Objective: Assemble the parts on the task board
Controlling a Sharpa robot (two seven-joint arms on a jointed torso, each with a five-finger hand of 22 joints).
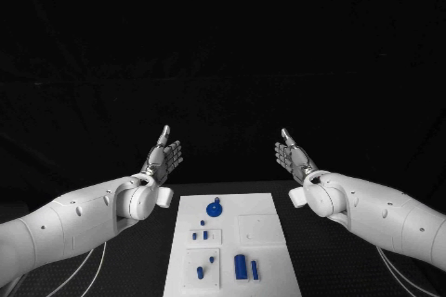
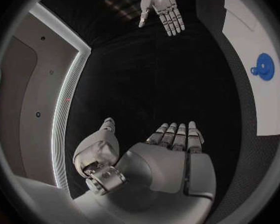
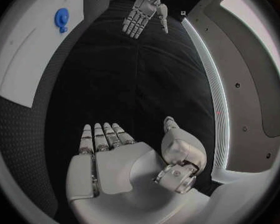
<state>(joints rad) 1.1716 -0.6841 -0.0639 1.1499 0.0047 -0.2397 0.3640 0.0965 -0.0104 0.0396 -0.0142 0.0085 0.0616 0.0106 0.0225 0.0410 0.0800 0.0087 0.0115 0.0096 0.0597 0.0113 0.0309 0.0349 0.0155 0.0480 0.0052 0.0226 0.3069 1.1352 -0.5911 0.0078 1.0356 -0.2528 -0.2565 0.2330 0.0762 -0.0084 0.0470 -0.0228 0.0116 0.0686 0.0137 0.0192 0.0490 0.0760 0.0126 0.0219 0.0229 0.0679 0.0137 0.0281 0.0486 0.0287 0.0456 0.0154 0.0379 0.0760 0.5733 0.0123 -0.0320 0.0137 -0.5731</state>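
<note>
Black table (image 1: 111,271) bears white rectangular task board (image 1: 262,207) with small blue parts (image 1: 214,210); left hand (image 1: 162,156) and right hand (image 1: 296,156) are raised beyond it, fingers spread, nothing held.

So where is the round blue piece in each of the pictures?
Head view: the round blue piece lies near the far end of the task board, between the two arms.
Left wrist view: it sits on the board at the circle's rim.
Right wrist view: it sits on the board at the rim.
Shared landmark: the white task board.
</note>
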